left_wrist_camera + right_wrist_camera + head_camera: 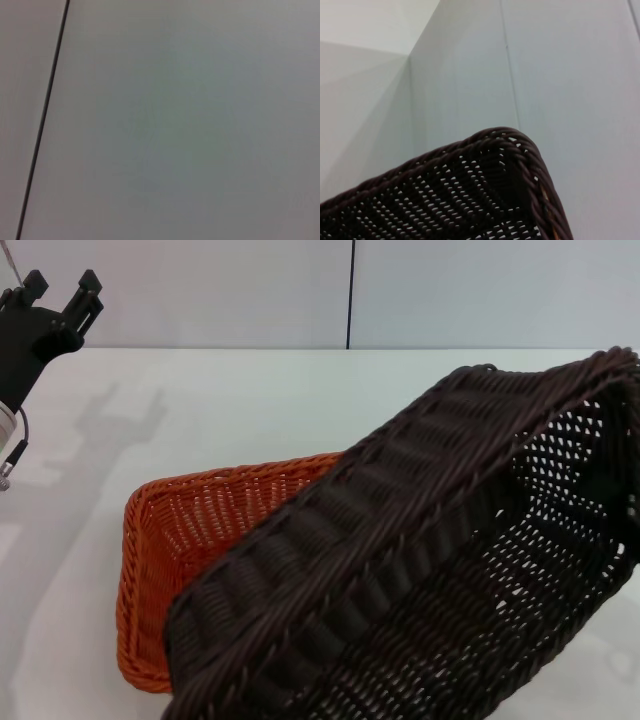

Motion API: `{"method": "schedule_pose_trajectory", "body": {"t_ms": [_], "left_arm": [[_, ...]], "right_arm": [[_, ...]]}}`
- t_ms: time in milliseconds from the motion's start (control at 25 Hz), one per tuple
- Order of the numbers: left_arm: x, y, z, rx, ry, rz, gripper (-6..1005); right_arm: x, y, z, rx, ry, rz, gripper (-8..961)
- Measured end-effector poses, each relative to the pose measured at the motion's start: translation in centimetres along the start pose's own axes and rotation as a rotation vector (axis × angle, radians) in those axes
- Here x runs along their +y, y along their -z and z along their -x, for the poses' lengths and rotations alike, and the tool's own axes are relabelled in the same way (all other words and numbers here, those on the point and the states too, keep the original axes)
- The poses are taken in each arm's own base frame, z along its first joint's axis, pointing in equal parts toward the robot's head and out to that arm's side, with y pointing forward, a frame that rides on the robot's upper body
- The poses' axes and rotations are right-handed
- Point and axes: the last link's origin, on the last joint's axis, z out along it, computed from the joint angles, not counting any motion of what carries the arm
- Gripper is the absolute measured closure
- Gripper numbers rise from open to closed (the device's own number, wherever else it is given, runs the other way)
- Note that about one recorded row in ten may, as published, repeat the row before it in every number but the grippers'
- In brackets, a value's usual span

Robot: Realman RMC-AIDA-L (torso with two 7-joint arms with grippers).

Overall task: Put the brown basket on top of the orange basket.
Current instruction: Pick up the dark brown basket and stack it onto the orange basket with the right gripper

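I am carrying the brown basket (440,570) tilted, its right end raised, its near-left end overlapping the orange basket (190,530), which is sitting flat on the worktop (250,400). My right claw is pinching the rim. My left claw (62,292) is idling far left, prongs spread. Judged about midway: levelling and seating the basket remain.

A white table (250,410) fills the foreground. Behind its far edge stands a pale wall (200,290) with a dark vertical seam (350,295).
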Motion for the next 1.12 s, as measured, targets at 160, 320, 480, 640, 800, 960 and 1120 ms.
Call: {"method": "schedule_pose_trajectory", "body": {"t_ms": [160, 320, 480, 640, 800, 960, 1120], "left_arm": [[0.1, 0.0, 0.0, -0.001, -0.001, 0.003, 287], [0.4, -0.3, 0.1, -0.008, -0.009, 0.018, 287], [0.8, -0.3, 0.3, -0.017, -0.015, 0.035, 287], [1.0, -0.4, 0.3, -0.023, -0.020, 0.047, 287], [1.3, -0.5, 0.4, -0.029, -0.031, 0.061, 287], [1.5, -0.5, 0.5, -0.031, -0.054, 0.071, 287], [1.6, -0.6, 0.6, -0.036, -0.059, 0.079, 287]], "right_arm": [[1.2, -0.7, -1.6, -0.036, -0.014, -0.036, 806], [2.2, -0.9, -2.4, -0.078, -0.020, -0.071, 805], [3.8, -1.2, -3.3, -0.149, 0.021, -0.154, 805], [4.7, -1.5, -3.7, -0.176, 0.022, -0.180, 805], [6.0, -2.1, -4.1, -0.210, 0.035, -0.222, 805], [6.8, -2.5, -4.5, -0.224, 0.006, -0.246, 805], [7.2, -2.7, -4.7, -0.243, -0.032, -0.295, 805]]}}
